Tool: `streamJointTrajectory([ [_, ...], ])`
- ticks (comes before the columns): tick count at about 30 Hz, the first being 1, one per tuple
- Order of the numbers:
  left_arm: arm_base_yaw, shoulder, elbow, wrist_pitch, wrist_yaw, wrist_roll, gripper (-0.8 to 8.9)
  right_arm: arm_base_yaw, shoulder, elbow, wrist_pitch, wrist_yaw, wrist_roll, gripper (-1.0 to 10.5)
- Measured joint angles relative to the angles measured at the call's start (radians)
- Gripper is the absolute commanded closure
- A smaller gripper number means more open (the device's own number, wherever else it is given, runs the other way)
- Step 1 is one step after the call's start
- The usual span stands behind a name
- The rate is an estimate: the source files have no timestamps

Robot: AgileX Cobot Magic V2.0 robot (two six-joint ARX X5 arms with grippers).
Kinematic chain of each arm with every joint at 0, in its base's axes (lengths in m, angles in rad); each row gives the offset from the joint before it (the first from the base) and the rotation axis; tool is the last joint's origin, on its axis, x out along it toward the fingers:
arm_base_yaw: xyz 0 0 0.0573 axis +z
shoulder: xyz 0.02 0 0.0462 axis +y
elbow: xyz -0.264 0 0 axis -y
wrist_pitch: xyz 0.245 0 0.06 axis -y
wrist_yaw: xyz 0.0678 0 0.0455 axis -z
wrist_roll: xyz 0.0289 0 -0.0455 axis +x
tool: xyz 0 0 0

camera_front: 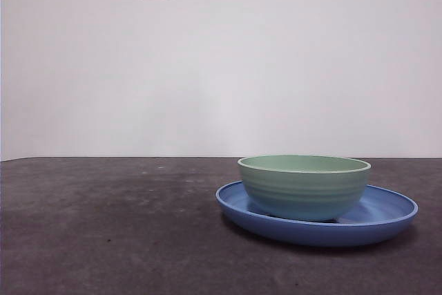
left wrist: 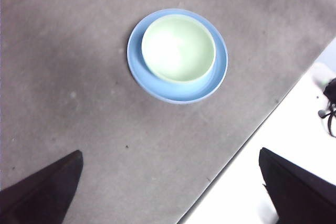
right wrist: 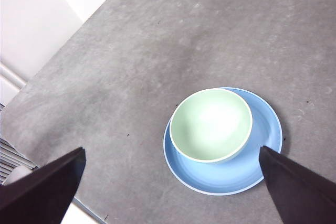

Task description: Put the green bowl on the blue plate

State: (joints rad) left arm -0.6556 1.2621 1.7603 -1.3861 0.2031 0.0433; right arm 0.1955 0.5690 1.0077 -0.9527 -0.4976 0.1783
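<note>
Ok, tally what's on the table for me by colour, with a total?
Green: 1, the green bowl, sitting on the plate.
Blue: 1, the blue plate.
Total: 2.

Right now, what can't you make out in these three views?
- Front view: inside of the green bowl hidden by its own wall; where it meets the blue plate is masked by the plate's rim.
- Left wrist view: bowl interior washed out by glare.
- Left gripper and right gripper: bodies cut off by the bottom edge.
</note>
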Motion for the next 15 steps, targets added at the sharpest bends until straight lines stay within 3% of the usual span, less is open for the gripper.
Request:
streamJointTrajectory([
  [5, 0.005, -0.283, -0.299, 0.163, -0.002, 0.0, 2.11, 0.0, 0.0, 0.0, 0.0, 0.0, 0.0, 3.5],
  [15, 0.005, -0.706, -0.699, 0.259, 0.0, -0.012, 2.12, 0.0, 0.0, 0.0, 0.0, 0.0, 0.0, 3.5],
])
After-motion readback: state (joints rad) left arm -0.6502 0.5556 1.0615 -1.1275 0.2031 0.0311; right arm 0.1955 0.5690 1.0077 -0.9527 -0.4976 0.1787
